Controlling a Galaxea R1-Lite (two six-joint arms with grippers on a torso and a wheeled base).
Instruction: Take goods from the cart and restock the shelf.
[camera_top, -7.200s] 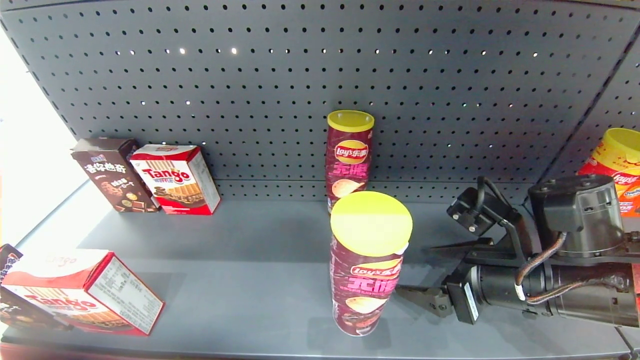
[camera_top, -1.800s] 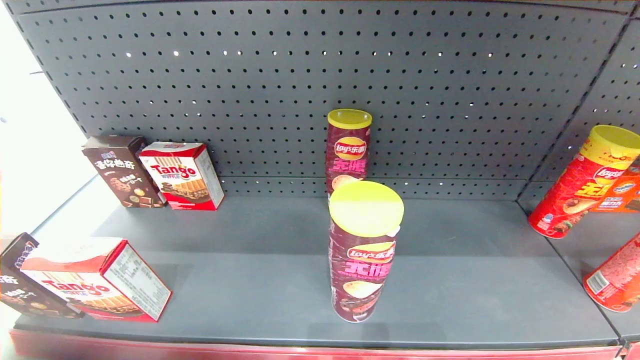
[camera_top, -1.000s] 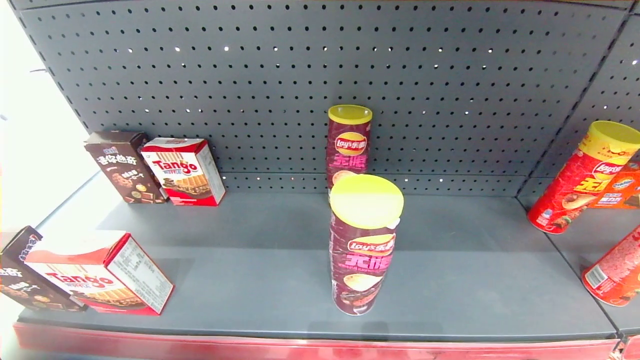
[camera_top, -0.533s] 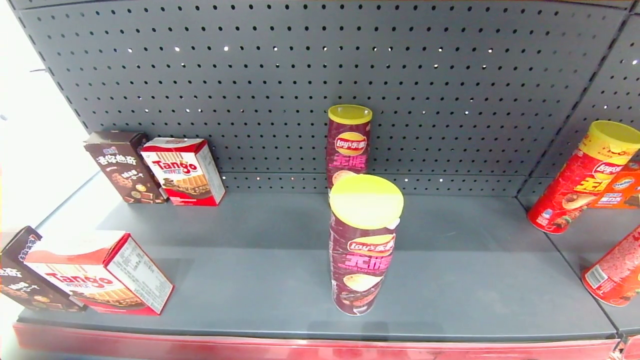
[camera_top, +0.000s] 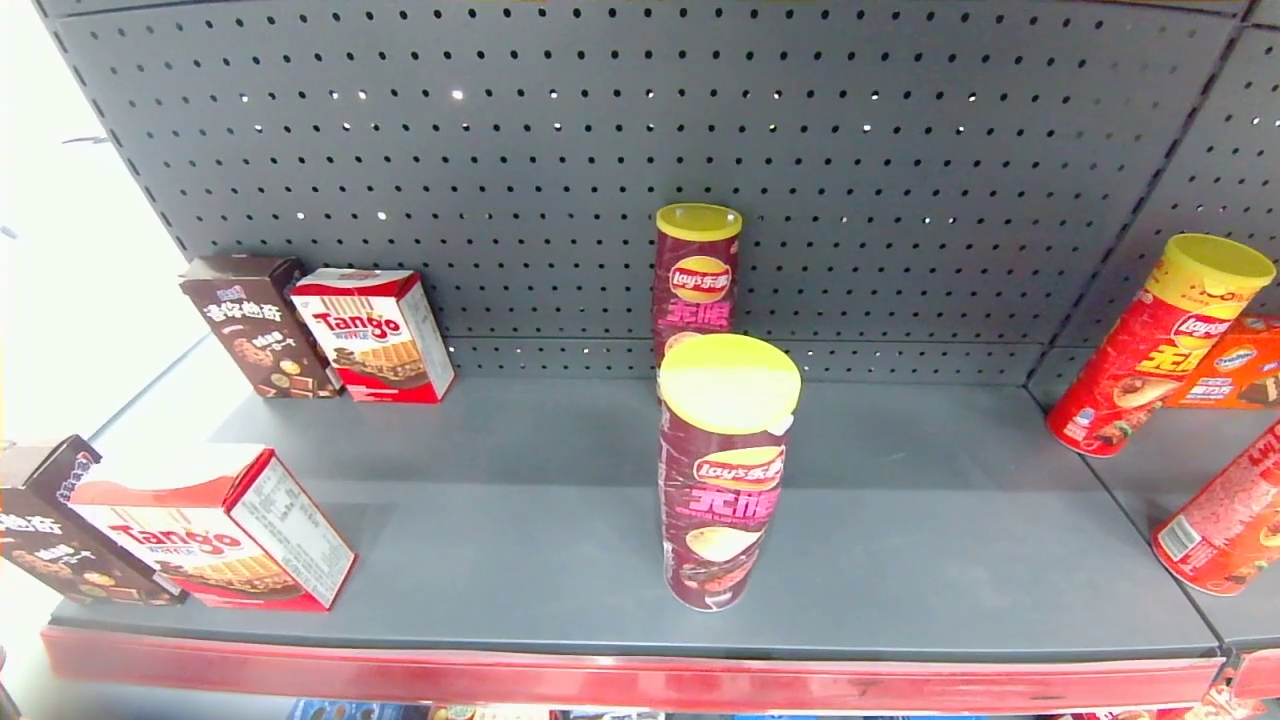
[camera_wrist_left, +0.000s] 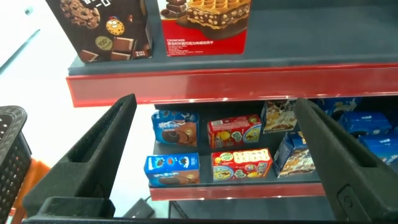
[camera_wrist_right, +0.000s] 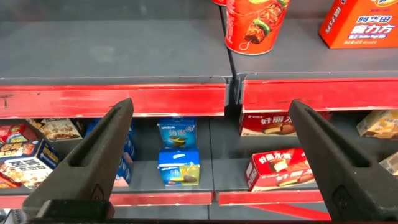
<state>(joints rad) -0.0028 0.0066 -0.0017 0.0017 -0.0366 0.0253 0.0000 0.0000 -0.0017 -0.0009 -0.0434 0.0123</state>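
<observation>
Now right end effector (camera_wrist_right: 210, 106) has withdrawn.

Left gripper (camera_wrist_left: 214, 99), matte black wedge fingers, recessed slots; right gripper (camera_wrist_right: 210, 102) alike, seemingly plastic

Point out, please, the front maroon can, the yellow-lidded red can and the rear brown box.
front maroon can (camera_top: 722, 520), head view, printed side.
yellow-lidded red can (camera_top: 1147, 353), head view, side wall.
rear brown box (camera_top: 255, 325), head view, front face.
</observation>
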